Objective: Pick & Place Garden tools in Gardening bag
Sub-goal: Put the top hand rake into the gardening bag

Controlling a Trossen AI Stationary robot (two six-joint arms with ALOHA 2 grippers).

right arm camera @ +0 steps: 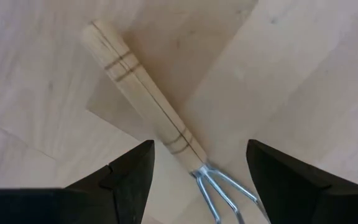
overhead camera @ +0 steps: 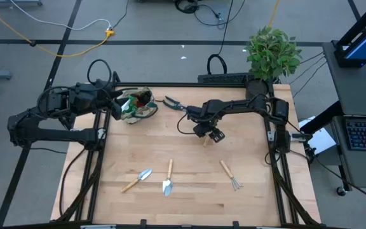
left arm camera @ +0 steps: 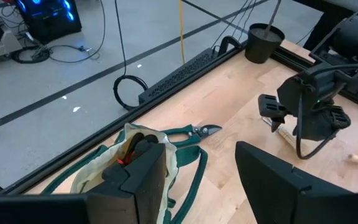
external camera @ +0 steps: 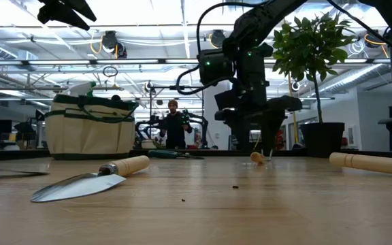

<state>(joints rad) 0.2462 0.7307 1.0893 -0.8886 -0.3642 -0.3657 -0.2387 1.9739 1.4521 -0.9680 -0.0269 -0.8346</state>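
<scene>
**Right tool open over a fork rake, left tool open above the bag**

Your right tool [overhead camera: 210, 133] hangs low near the middle of the counter [overhead camera: 189, 203], its fingers [right arm camera: 129, 177] spread wide on either side of a wooden-handled fork rake [right arm camera: 160, 134]. In the right wrist view the rake lies flat on the wood between the two fingers, and neither finger touches it; the silver tines start just where the fingers frame it. From table height you see that tool [external camera: 264, 139] just above the boards, with the rake's handle end [external camera: 257, 157] poking out beside it.

Your left tool [overhead camera: 114, 100] sits raised at the far left of the counter, right beside the gardening bag [overhead camera: 136, 105]. Its fingers [left arm camera: 138, 180] stand apart and hold nothing. The bag is tan with green trim, and something red and black shows inside its mouth.

The pruning shears [overhead camera: 173, 103] lie on the counter just beside the bag, between it and the right arm.

Along the near side of the counter you have two trowels, one [overhead camera: 137, 179] to the left and one [overhead camera: 168, 178] just beside it, and a second fork rake [overhead camera: 229, 174] farther right.

The potted plant [overhead camera: 271, 54] stands at the far right corner.
</scene>
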